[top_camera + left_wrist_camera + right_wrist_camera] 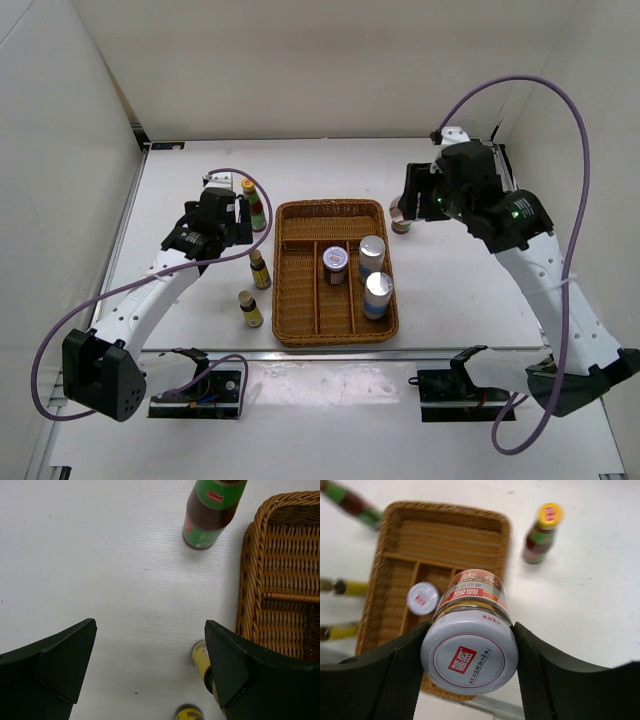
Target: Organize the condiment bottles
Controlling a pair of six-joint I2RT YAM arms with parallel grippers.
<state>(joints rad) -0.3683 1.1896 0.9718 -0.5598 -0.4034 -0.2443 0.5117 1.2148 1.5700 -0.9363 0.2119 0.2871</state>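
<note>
My right gripper [469, 650] is shut on a silver-lidded jar [472, 592], held in the air over the right side of the wicker tray [395, 565]. In the top view its fingers can be seen. Three jars [335, 265] [372, 254] [378, 295] stand in the tray [300, 215]. One red sauce bottle [542, 532] stands right of the tray, partly seen under the arm [401, 222]. The other [254, 205] [210, 515] stands left of it. Two small brown bottles [260, 270] [250, 308] stand left too. My left gripper [150, 645] [225, 225] is open and empty above them.
The tray [280, 570] has a wide far compartment and three narrow near ones. Side walls close in the table left and right. The table's near edge runs just below the tray [340, 350].
</note>
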